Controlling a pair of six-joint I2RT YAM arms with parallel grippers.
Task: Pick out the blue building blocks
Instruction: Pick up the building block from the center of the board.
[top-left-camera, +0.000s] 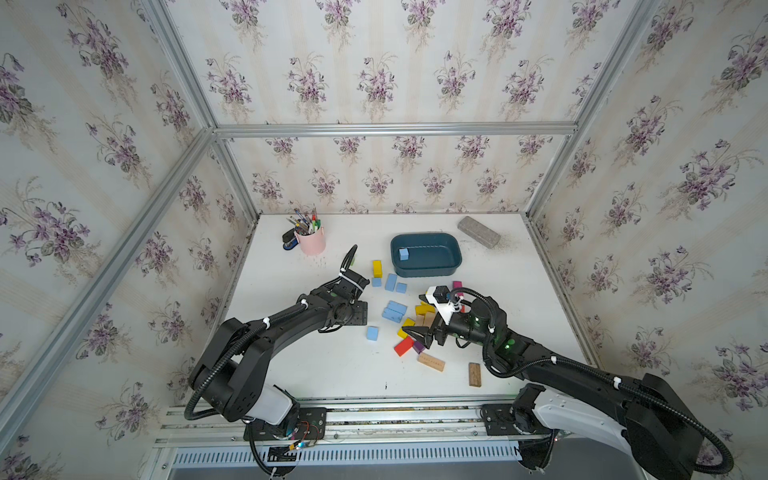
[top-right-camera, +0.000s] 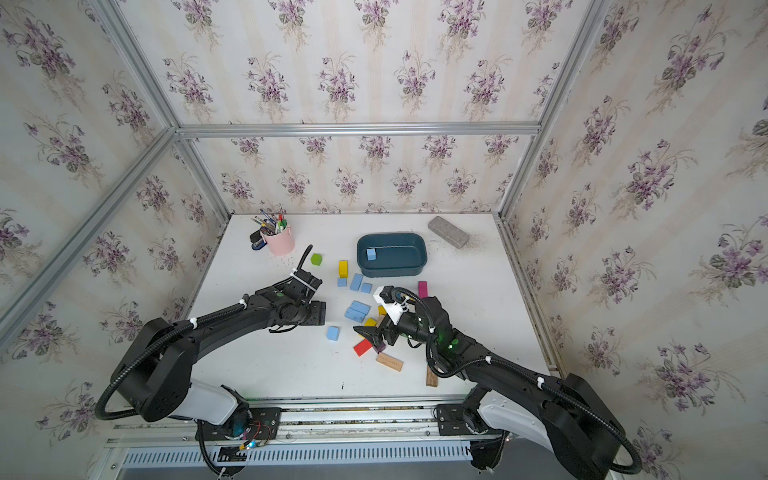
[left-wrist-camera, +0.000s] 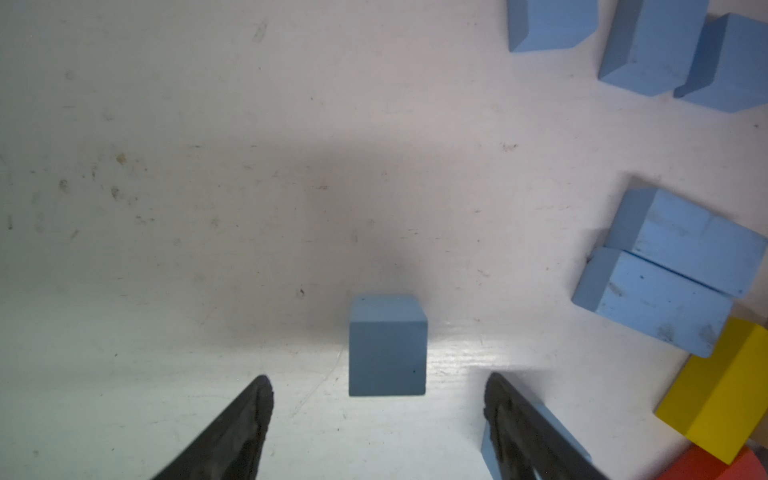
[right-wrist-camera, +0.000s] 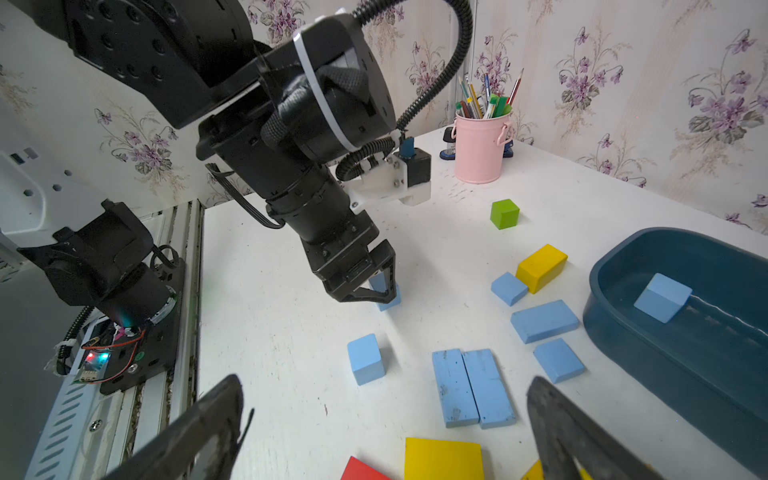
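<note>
The left gripper (left-wrist-camera: 379, 378) is down at the white table (top-left-camera: 332, 365) with its jaws apart around 1 blue cube (left-wrist-camera: 387, 345). In the left wrist view a gap shows between that cube and each of the 2 fingers (left-wrist-camera: 249, 419), so the gripper is released and grips nothing. A second blue cube (top-left-camera: 372, 333) stands free near this gripper. 2 blue bricks (top-left-camera: 394, 311) lie flat side by side, touching. 3 more blue blocks (top-left-camera: 391, 281) sit close to a yellow block (top-left-camera: 377, 268), just in front of the dark teal tub (top-left-camera: 428, 271). 1 last blue cube (top-left-camera: 403, 254) lies inside the tub. The right gripper (right-wrist-camera: 384, 384) hangs wide open and empty over the mixed pile with the red block (top-left-camera: 404, 346).
</note>
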